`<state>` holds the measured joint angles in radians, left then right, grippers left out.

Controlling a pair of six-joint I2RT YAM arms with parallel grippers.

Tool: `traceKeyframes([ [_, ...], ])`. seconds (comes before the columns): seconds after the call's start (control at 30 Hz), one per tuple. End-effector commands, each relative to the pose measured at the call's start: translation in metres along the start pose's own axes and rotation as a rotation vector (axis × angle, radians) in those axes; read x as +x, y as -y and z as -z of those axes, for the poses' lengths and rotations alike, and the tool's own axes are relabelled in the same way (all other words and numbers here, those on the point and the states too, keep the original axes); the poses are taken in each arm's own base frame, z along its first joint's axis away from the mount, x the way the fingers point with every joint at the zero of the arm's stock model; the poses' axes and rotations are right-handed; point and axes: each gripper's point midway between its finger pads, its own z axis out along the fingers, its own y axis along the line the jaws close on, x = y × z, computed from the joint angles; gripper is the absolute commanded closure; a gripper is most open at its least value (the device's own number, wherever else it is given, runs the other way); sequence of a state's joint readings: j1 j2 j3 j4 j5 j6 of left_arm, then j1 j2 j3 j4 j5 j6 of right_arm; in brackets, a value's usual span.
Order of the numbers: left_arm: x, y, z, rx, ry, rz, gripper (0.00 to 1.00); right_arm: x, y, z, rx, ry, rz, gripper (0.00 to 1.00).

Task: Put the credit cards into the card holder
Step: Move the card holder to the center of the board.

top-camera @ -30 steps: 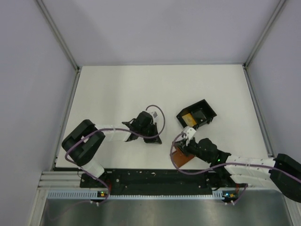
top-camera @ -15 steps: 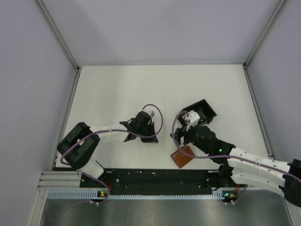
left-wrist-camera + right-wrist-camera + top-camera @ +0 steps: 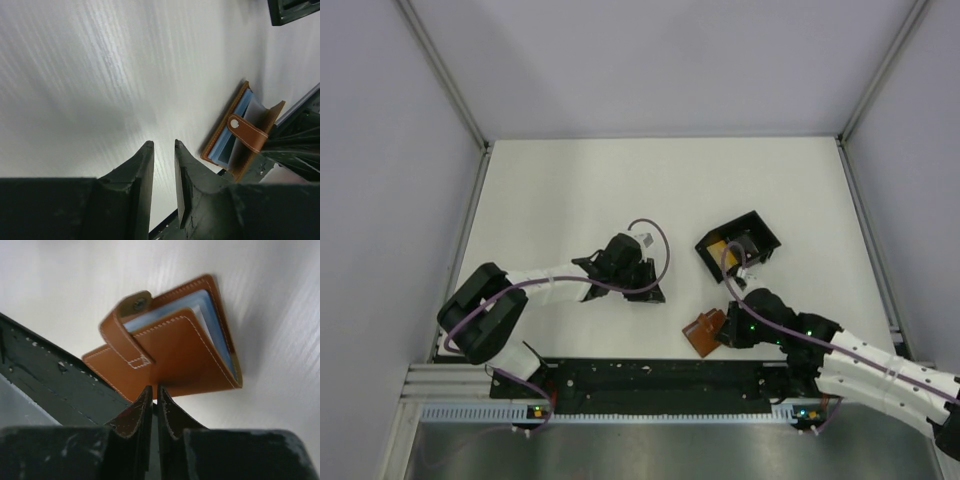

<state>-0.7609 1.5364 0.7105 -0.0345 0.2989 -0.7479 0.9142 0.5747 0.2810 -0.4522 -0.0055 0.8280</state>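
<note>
Since 0.5 s ago the right gripper (image 3: 723, 326) is no longer up by the black slotted box (image 3: 752, 232). It's now sitting back toward the near edge w/ its tips right at the card holder (image 3: 704, 333). The left gripper (image 3: 648, 292) is hanging in approx. the same spot as before, well apart from the card holder.

Top view: the card holder is lying on the table (image 3: 570, 190) near the black rail (image 3: 620, 375), below-left of the box. A tan card (image 3: 718, 248) is showing inside the box.

Left wrist view: the left gripper (image 3: 164, 162) is hovering over bare table, its fingers (image 3: 142, 175) standing only slightly apart w/ nothing btwn them. The card holder (image 3: 247, 132) is showing off to the right, partly open, w/ a snap tab crossing its edge. Blue plastic sleeves are sitting inside it.

Right wrist view: the right gripper (image 3: 154, 402) is pointing at the lower edge of the card holder (image 3: 170, 350). Its fingers are nearly together, leaving only a thin slit. Can't tell if they're pinching the leather or just meeting it. The tab is looping over the open side, and the blue plastic sleeves are peeking out btwn the covers.
</note>
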Motion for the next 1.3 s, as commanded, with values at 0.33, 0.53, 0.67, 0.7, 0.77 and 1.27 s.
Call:
traceKeyframes([
  [0.33,0.029,0.021,-0.012,0.243,-0.068,0.002,0.55,-0.004,0.033,-0.047,0.201,-0.109,-0.037,0.87],
  [0.53,0.032,0.014,-0.016,0.237,-0.047,0.014,0.46,-0.001,0.032,-0.067,0.205,-0.164,0.005,0.87],
  [0.67,0.026,0.001,-0.023,0.162,-0.021,0.037,0.46,0.002,0.038,-0.072,0.222,-0.180,0.016,0.86],
  [0.7,0.026,-0.004,-0.024,0.136,-0.018,0.038,0.45,0.003,0.038,-0.072,0.219,-0.185,0.018,0.86],
  [0.77,0.025,-0.012,-0.026,0.087,-0.016,0.032,0.45,0.004,0.036,-0.074,0.211,-0.190,0.022,0.86],
  [1.27,0.006,-0.003,-0.036,0.109,0.045,0.052,1.00,0.010,0.035,-0.083,0.187,-0.221,0.036,0.85],
])
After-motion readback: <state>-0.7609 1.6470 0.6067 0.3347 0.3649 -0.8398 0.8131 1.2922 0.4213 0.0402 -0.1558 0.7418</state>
